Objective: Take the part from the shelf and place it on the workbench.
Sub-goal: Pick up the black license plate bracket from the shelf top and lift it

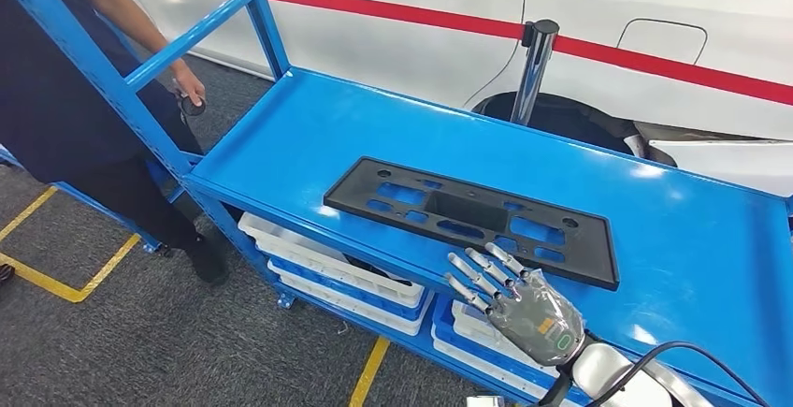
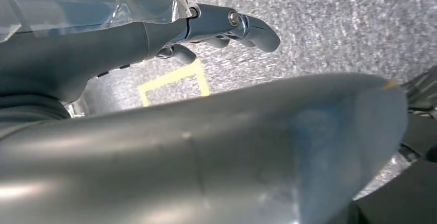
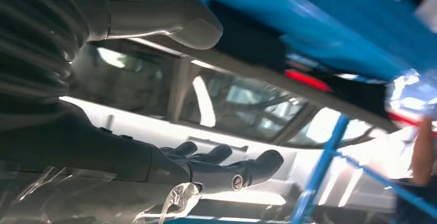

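We see the black plastic part (image 1: 472,217), a long flat rectangular plate with many cut-outs, lying flat on the top level of the blue shelf (image 1: 655,229). It sits slantwise on the shelf, and its near long edge runs close to the shelf's front rim.

Our right robot hand (image 1: 510,295) reaches in from below with its back turned up and its fingers (image 1: 477,271) stretched out and spread apart, holding nothing. The fingertips are at the near edge of the part, toward its right end; we cannot tell whether they touch it or hover just over it. In the right wrist view the same robot hand (image 3: 170,105) shows its thumb (image 3: 170,20) well apart from the darker fingers (image 3: 232,170), with nothing between them, and the blue shelf (image 3: 330,23) close ahead.

Our left robot hand (image 2: 154,33) hangs over the grey speckled floor (image 2: 335,23), near a yellow floor marking (image 2: 172,82). Its fingers are bent and hold nothing, though we cannot tell how far they are closed.

On the lower level of the shelf, white trays (image 1: 327,262) sit stacked. A person in dark clothes (image 1: 56,98) stands at the left end of the shelf, one hand (image 1: 190,89) holding a small dark object. Behind the shelf stands a white car, with a chrome post (image 1: 533,70) and a red barrier belt before it.
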